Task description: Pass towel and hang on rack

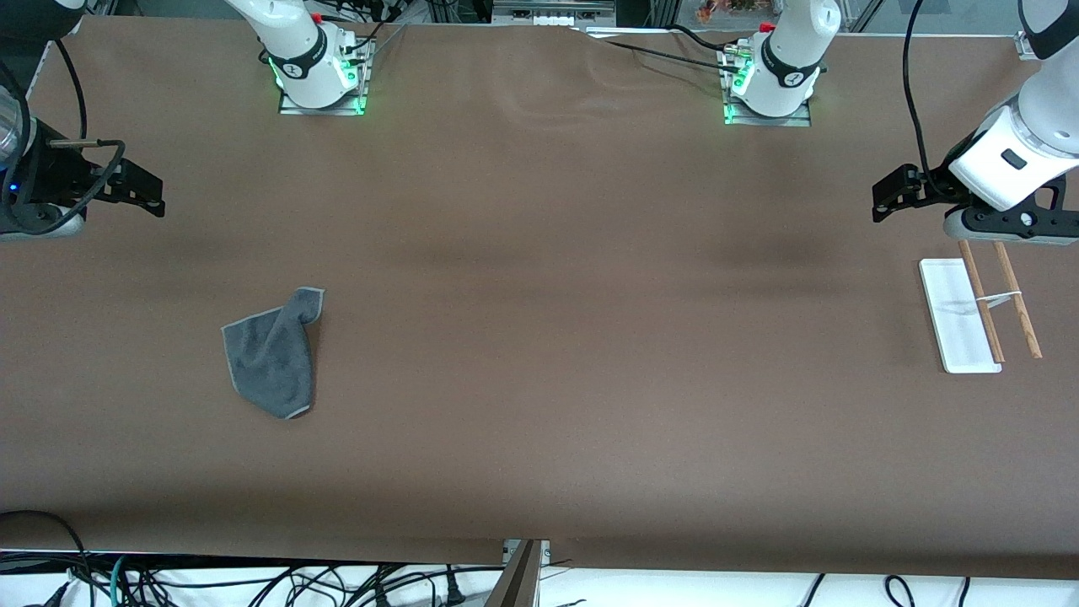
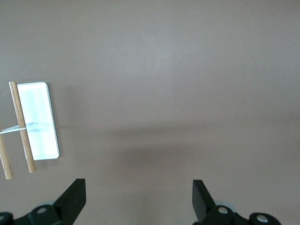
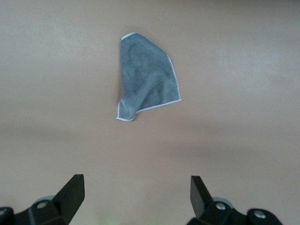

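The dark grey towel (image 1: 274, 354) lies crumpled on the brown table toward the right arm's end, and it shows flat in the right wrist view (image 3: 147, 77). The rack (image 1: 961, 320) stands at the left arm's end: a white base with two brown rods (image 1: 1018, 303) joined by a wire. My right gripper (image 1: 156, 192) hangs open and empty over bare table, apart from the towel, its fingers (image 3: 70, 192) spread wide. My left gripper (image 1: 883, 198) is open and empty over bare table beside the rack (image 2: 42, 119), with its fingers (image 2: 72, 197) wide apart.
The brown table cover (image 1: 539, 253) shows a slight wrinkle near the arm bases. Both arm bases (image 1: 320, 76) stand along the table's edge farthest from the front camera. Cables (image 1: 253, 582) hang below the nearest edge.
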